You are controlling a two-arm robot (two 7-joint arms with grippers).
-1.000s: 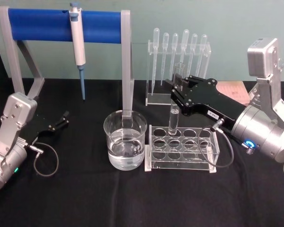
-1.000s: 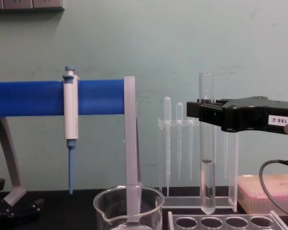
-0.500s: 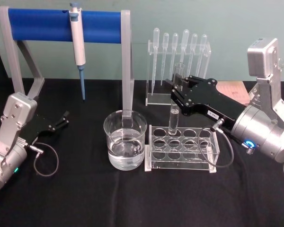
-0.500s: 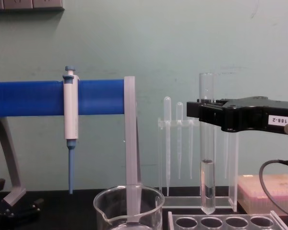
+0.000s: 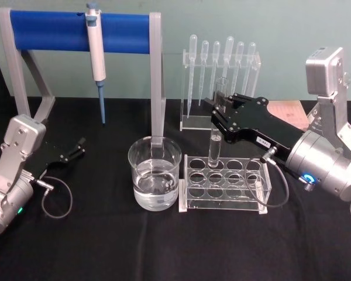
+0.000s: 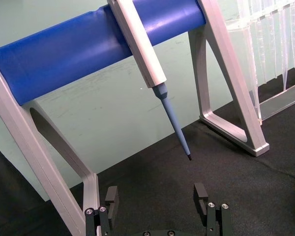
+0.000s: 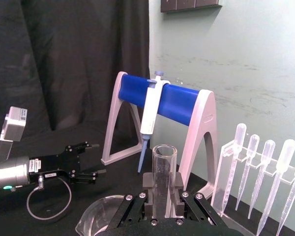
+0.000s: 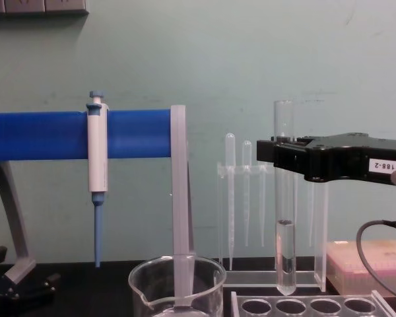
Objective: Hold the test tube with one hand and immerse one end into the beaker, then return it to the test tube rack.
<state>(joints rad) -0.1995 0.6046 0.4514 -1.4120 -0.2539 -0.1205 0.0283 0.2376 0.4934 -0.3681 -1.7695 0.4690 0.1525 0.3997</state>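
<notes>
Holding: the right gripper has its jaws closed on the test tube. The open rim stands above the jaws and the round bottom hangs straight below them.
Tube position: upright, with its bottom just above the test tube rack. The chest view suggests it is not seated in any well.
Step in hand: the tube looks to be in transit between the rack and the beaker. Which way it is heading cannot be told.
Doing it well: keep the tube vertical so its liquid stays put. Make sure its bottom is clear above the rack top before any sideways travel.
Toward the beaker: the beaker stands just beside the rack, below the jaws and toward the left-arm side. Centre the tube over the wide mouth, away from the rim, and lower it slowly until only the bottom end is wet.
Toward the rack: line the round bottom up over one well before lowering, and open the jaws only once the tube is seated.
Beaker contents: clear liquid, roughly half full.
Tube contents: a column of clear liquid in its lower part.
Rack contents: no tube stands in the round wells.
Left gripper: parked above the counter, well apart from the working jaws on the far side of the beaker. Its own jaws are apart and hold nothing.
</notes>
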